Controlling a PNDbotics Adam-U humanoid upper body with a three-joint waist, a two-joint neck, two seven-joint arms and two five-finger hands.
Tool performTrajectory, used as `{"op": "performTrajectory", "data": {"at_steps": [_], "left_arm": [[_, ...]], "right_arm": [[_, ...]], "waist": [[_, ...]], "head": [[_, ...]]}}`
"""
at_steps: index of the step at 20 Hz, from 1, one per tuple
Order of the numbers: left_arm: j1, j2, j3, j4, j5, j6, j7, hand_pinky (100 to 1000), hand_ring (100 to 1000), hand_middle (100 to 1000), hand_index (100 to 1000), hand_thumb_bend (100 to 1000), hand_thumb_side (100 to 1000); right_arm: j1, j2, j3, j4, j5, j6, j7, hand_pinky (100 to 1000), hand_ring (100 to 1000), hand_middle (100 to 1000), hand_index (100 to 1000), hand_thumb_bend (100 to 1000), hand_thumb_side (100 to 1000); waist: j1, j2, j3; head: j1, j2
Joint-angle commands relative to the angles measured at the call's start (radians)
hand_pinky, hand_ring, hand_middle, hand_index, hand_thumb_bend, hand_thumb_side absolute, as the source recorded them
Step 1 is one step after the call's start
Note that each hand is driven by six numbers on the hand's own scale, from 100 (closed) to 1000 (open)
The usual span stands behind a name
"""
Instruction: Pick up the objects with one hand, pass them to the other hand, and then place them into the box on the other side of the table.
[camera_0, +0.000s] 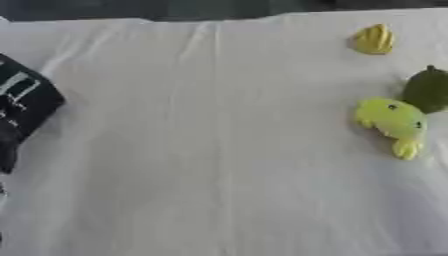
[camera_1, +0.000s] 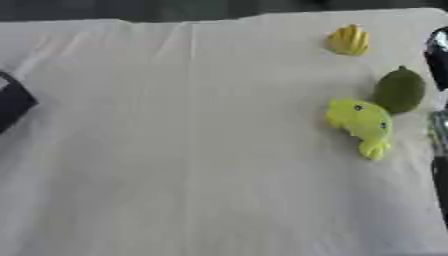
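Three toys: we see crab, dark fruit, yellow piece, right of frame.
Left hand: left edge; we cannot tell its state.

A staged test bench is indicated rather than a home or a shop. A table is seen draped in a creased white cloth, with a dark background beyond its far edge. Only toy items are laid out: a yellow-green crab, a dark green fruit and a small yellow piece.
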Motion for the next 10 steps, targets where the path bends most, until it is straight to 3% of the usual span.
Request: {"op": "performTrajectory", "data": {"at_steps": [1, 10], "left_arm": [[-0.014, 0.024, 0.002, -0.011, -0.002, -0.002, -0.003, 906, 839, 856, 811, 191, 860], [-0.015, 0.024, 0.001, -0.010, -0.001, -0.002, -0.005, 906, 842, 856, 811, 191, 861]], "right_arm": [[-0.015, -0.019, -0.006, -0.009, 0.007, 0.003, 0.000, 752, 824, 779, 885, 100, 548], [-0.017, -0.020, -0.006, -0.007, 0.009, 0.003, 0.000, 752, 824, 779, 885, 100, 546]], "waist": [[0.000, -0.024, -0.001], [0.000, -0.024, 0.000]], "head": [[0.002, -0.011], [0.001, -0.009]]}}
